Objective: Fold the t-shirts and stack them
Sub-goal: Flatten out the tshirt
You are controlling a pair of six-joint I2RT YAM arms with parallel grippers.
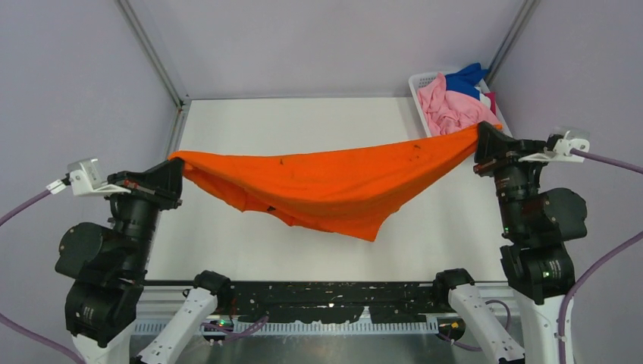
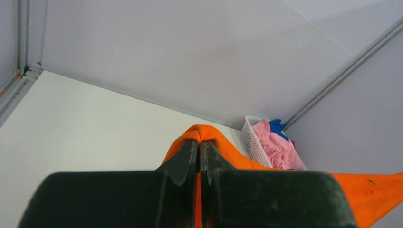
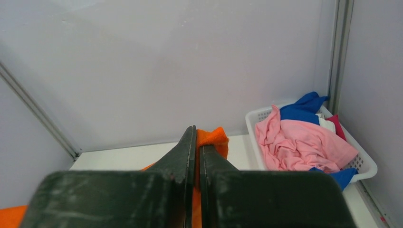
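You've got the orange t-shirt [image 1: 326, 182] strung between both arms, up off the table [image 1: 303, 121]. The left gripper [image 1: 177, 171] pinches one end and the right gripper [image 1: 480, 141] the other. Both wrist cams show the jaws pressed together w/ orange cloth squeezed in the gap, so grip looks solid both sides.

Right end sits further back, just beside the white basket [image 1: 419, 82]. Left end is level with it, near the table's left edge. Cloth sags mid-span, w/ a loose flap hanging toward the arm bases; can't tell if that flap touches the table.

My read: you hold it spread like this to pull the bunching out and find the shape before laying it flat — fold not started, nothing stacked.

Pink t-shirt [image 1: 447, 108] and blue t-shirt [image 1: 466, 77] sit heaped in the basket, w/ a bit of magenta cloth [image 1: 489, 101] at its right rim; those come later.

Next prob needs both ends lowered. Risk: uneven height = shirt lands twisted. Can't tell which edges you're gripping — hem or shoulders.
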